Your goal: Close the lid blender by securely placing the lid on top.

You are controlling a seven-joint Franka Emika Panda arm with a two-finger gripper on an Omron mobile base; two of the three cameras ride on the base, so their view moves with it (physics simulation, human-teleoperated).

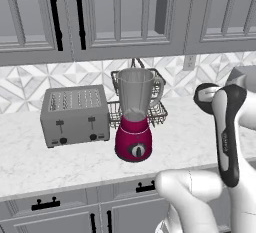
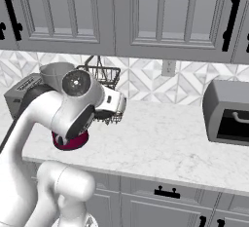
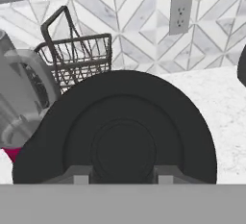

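The lid (image 3: 115,131) is seen gripped between the fingers of the tool (image 3: 122,176), held in the air to the right of the blender (image 1: 134,122). The blender is stood upright on the marble tabletop (image 1: 185,142), its jar uncovered. A grey toaster (image 1: 75,115) is placed just left of the blender, a wire basket (image 1: 155,108) directly behind it.

arm: white, dark-jointed, elbow raised, forearm bent | end effector (image 3: 123,176): fingers clamped on flat round black lid (image 3: 115,127)
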